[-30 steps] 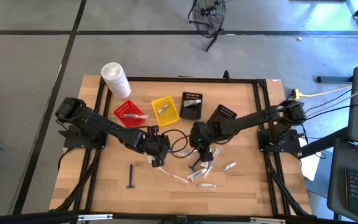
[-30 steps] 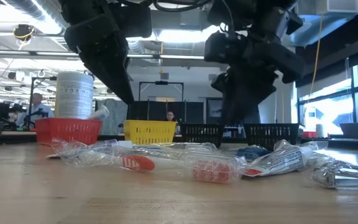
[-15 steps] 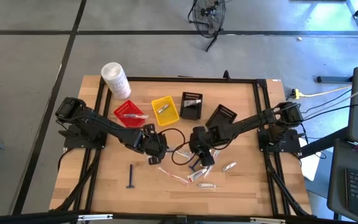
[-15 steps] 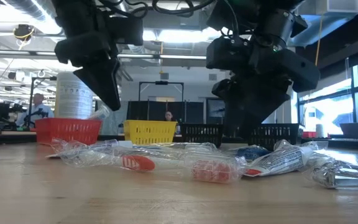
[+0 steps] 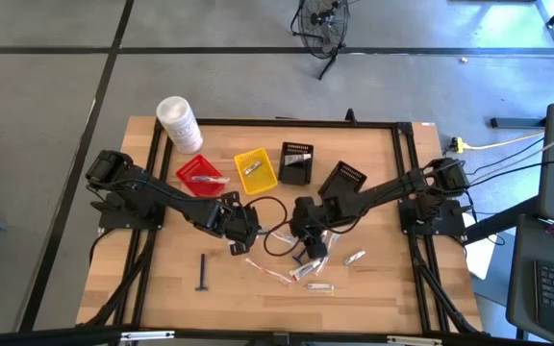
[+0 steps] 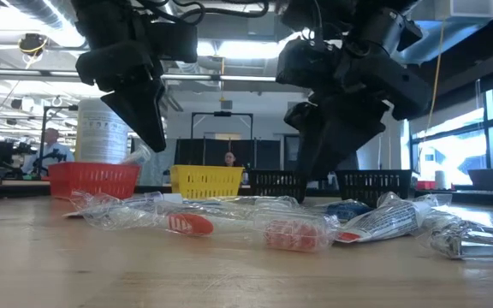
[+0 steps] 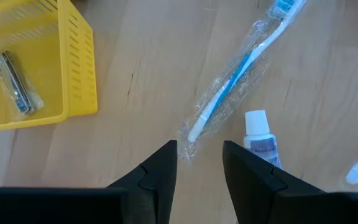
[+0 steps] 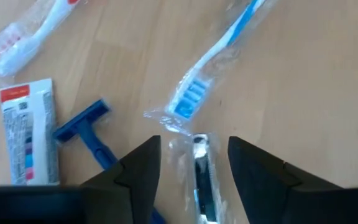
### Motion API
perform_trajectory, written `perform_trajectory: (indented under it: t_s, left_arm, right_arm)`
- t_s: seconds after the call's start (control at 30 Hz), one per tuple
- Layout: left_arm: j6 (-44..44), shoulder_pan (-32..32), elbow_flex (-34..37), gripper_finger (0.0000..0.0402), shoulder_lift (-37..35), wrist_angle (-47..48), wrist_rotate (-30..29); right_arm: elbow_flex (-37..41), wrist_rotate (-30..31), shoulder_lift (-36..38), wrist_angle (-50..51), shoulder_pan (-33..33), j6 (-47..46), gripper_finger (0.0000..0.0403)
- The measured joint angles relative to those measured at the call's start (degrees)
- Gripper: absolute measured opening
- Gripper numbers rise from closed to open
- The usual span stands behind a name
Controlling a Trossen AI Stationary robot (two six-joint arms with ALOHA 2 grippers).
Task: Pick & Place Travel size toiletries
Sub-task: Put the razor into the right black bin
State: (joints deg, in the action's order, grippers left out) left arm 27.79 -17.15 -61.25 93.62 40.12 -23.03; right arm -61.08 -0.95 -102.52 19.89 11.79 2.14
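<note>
Both grippers hover open over the middle of the table. My left gripper [image 5: 241, 233] [image 7: 199, 155] stands above the handle end of a clear-wrapped blue toothbrush [image 7: 232, 81], with a white mini tube [image 7: 261, 134] beside it. My right gripper [image 5: 308, 238] [image 8: 194, 155] hangs over a slim clear-wrapped stick [image 8: 202, 177], which shows between its fingers. A blue razor [image 8: 87, 134], a flat tube [image 8: 27, 134] and a red toothbrush [image 8: 17, 40] lie flat nearby. More sachets [image 5: 306, 274] lie toward the near edge. A black T-shaped razor [image 5: 203, 272] lies alone at near left.
Red [image 5: 198, 173], yellow [image 5: 255, 169] and two black slotted baskets [image 5: 296, 161] [image 5: 344, 178] line the far half; the yellow one holds a wrapped item [image 7: 14, 84]. A white tub [image 5: 178, 123] stands at far left. A dark cable loop [image 5: 275, 219] lies between the grippers.
My right gripper has shifted a little toward the table's left and near edges, over the pile of toiletries, and has turned slightly. My left gripper has drawn back a little toward the left. The toiletries lie where they were.
</note>
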Motion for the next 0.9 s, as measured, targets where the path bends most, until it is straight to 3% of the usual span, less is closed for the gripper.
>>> perform_trajectory:
  t_s: [0.37, 0.9]
  left_arm:
    - [0.0, 0.0, 0.0, 0.0125, 0.0, 0.0, 0.0]
    - [0.0, 0.0, 0.0, 0.0125, 0.0, -0.1, 0.0]
  right_arm:
    - [0.0, -0.2, 0.0, 1.5, 2.3, -0.2, 0.0163]
    - [0.0, -1.9, 0.0, 4.6, 4.9, 0.5, 0.0179]
